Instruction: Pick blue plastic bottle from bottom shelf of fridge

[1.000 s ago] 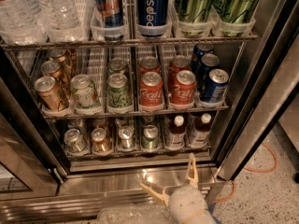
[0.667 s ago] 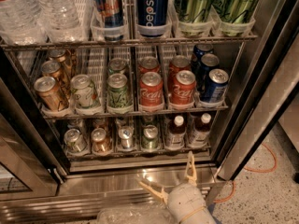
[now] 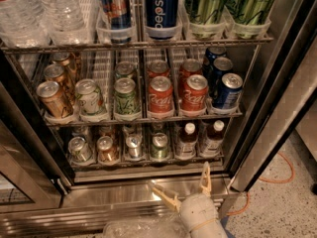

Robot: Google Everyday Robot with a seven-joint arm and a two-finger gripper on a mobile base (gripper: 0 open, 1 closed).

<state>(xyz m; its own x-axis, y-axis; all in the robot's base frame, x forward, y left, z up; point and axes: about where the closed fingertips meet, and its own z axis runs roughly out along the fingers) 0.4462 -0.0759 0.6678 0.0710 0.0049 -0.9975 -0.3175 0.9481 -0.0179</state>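
The fridge (image 3: 277, 103) stands open in front of me. Its bottom shelf (image 3: 143, 158) holds several cans on the left and two small bottles on the right. Each bottle has a white cap, dark drink and pale label: one (image 3: 186, 142) beside another (image 3: 213, 139). I cannot tell which one is the blue plastic bottle. My gripper (image 3: 185, 186) is open and empty. It hangs low in front of the fridge's steel sill, below the two bottles, with fingers (image 3: 205, 177) spread wide.
The rack above holds gold, green, red Coca-Cola (image 3: 161, 98) and blue cans (image 3: 227, 90). The top rack holds water bottles (image 3: 59, 9), a Pepsi can (image 3: 161, 9) and green cans. The dark door frame (image 3: 34, 138) is at left. An orange cable (image 3: 285, 170) lies on the speckled floor.
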